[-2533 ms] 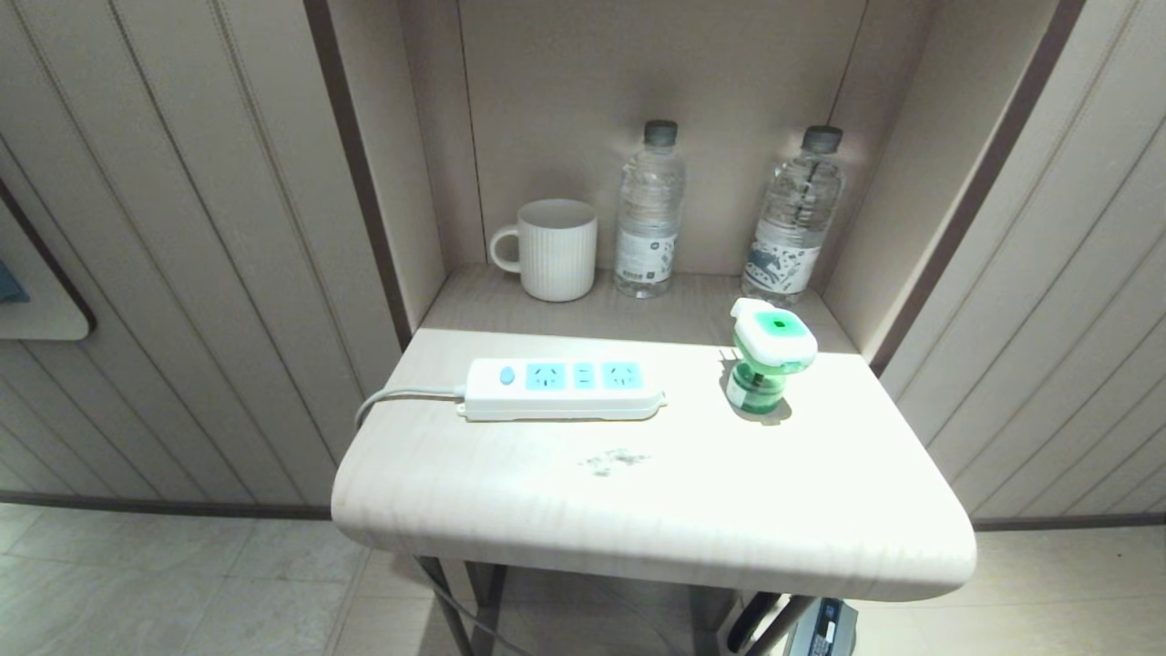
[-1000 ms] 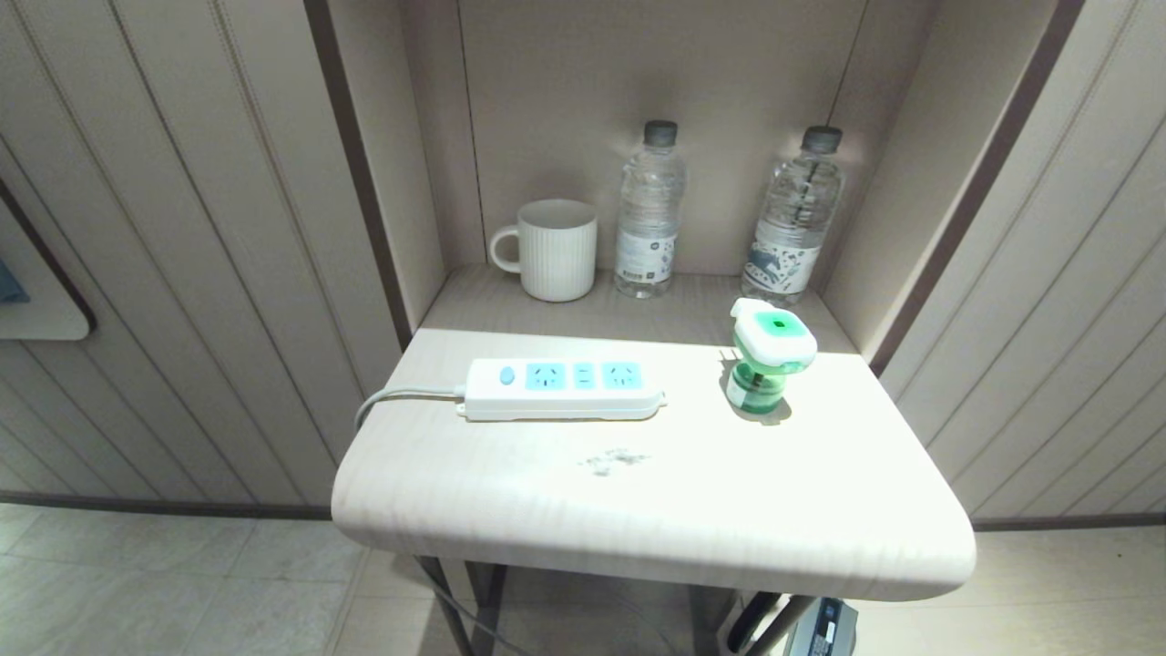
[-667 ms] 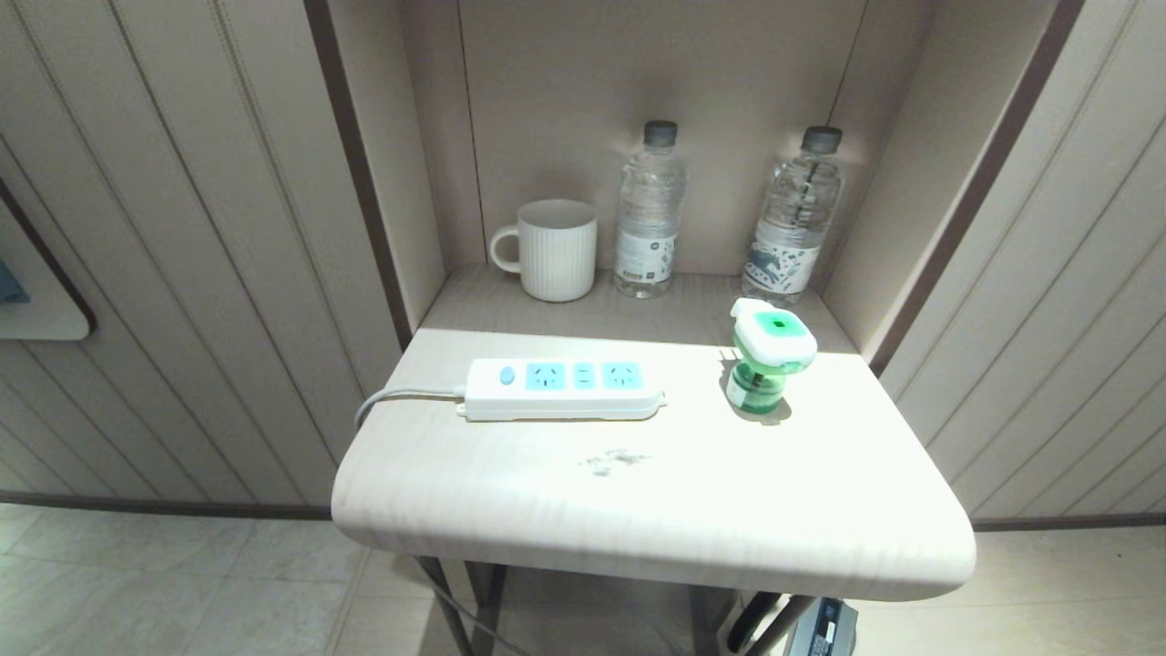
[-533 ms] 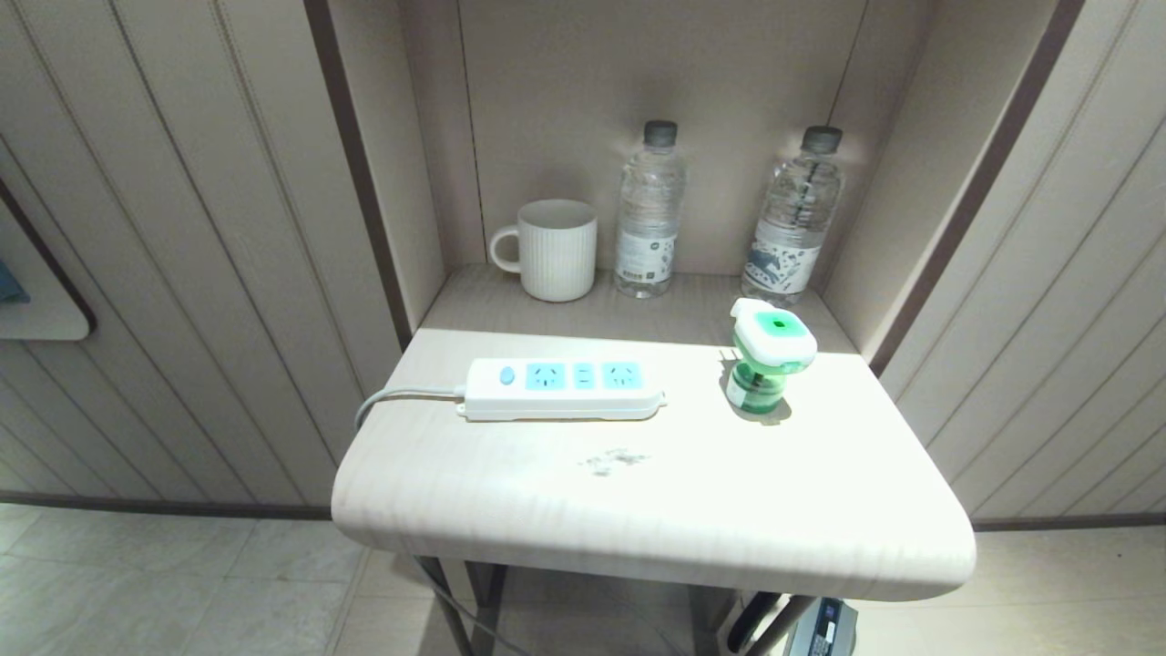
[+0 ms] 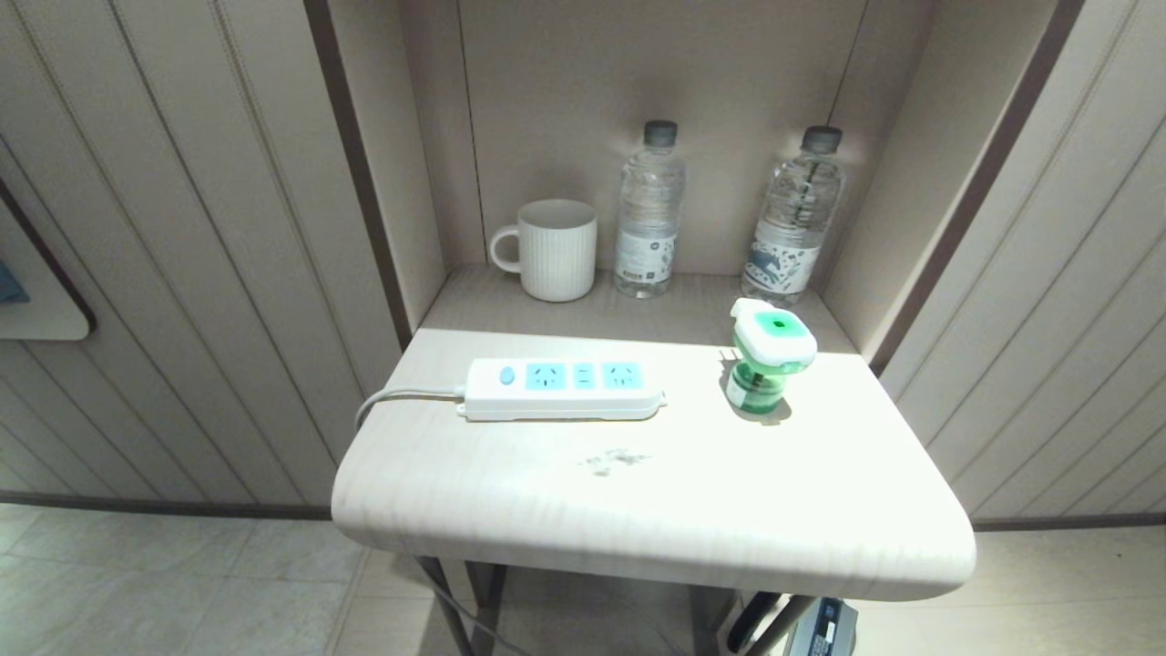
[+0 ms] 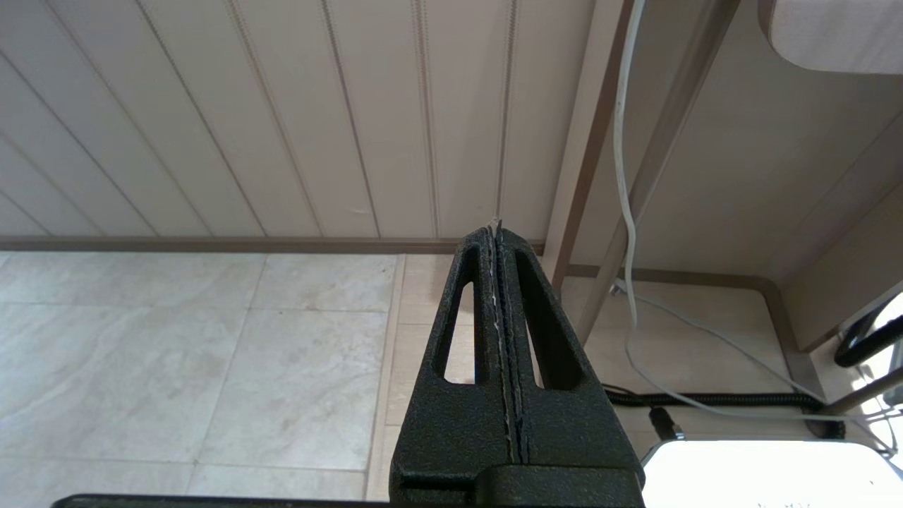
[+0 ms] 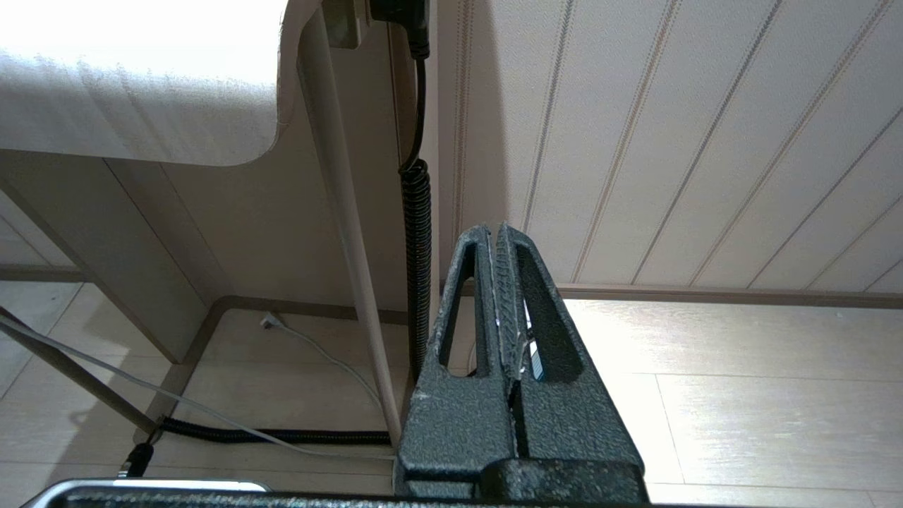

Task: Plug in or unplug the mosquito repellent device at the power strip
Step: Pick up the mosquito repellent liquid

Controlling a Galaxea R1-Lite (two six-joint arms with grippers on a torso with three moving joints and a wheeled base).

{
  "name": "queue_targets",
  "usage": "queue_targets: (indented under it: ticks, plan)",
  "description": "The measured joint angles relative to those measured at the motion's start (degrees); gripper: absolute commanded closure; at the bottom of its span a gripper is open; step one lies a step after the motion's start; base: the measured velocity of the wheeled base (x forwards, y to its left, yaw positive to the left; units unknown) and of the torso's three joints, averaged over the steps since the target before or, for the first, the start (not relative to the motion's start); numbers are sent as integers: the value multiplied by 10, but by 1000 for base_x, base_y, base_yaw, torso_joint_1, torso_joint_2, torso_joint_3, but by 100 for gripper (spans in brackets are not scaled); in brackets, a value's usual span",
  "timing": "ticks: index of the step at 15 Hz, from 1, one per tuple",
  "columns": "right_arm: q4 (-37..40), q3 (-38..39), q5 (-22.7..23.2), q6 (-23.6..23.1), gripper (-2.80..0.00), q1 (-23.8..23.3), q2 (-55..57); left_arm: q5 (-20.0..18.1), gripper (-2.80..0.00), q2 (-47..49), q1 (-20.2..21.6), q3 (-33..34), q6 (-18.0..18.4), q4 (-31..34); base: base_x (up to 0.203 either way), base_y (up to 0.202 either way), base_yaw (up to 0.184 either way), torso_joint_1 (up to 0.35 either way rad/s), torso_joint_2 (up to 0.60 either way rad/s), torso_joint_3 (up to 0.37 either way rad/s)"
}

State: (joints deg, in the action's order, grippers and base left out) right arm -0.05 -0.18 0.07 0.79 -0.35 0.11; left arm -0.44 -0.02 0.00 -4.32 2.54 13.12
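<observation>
1. On the table [image 5: 656, 510], the mosquito repellent device [image 5: 770, 355] stands upright and unplugged, near the right-hand end of the power strip [image 5: 563, 389] but apart from it.
2. The strip's long axis runs left to right, sockets facing up.
3. Left tool [image 6: 498, 229] and right tool [image 7: 499, 233] hang below table level, jaws pressed together, holding nothing.
4. Judgement: the device lies up and toward the right; the right arm is nearer.

You can read no text here: the labels on the two water bottles [image 5: 649, 210] at twelve o'clock are too small to make out
</observation>
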Motion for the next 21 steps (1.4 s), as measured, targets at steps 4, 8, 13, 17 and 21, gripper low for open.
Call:
queue_targets:
  ticks: [4, 8, 13, 17, 21]
  plan:
    - [18, -8, 2, -16, 0, 1, 0, 0, 0, 0, 0, 0, 0, 0, 0, 0, 0, 0, 0, 0]
    - [94, -165, 36, -23, 0, 1, 38, 0, 0, 0, 0, 0, 0, 0, 0, 0, 0, 0, 0, 0]
    - [128, -403, 97, 6, 0, 7, 216, 0, 0, 0, 0, 0, 0, 0, 0, 0, 0, 0, 0, 0]
    - [157, -542, 156, 15, 0, 16, 372, 0, 0, 0, 0, 0, 0, 0, 0, 0, 0, 0, 0, 0]
    - [313, -689, 165, 70, 0, 142, 494, 0, 0, 0, 0, 0, 0, 0, 0, 0, 0, 0, 0, 0]
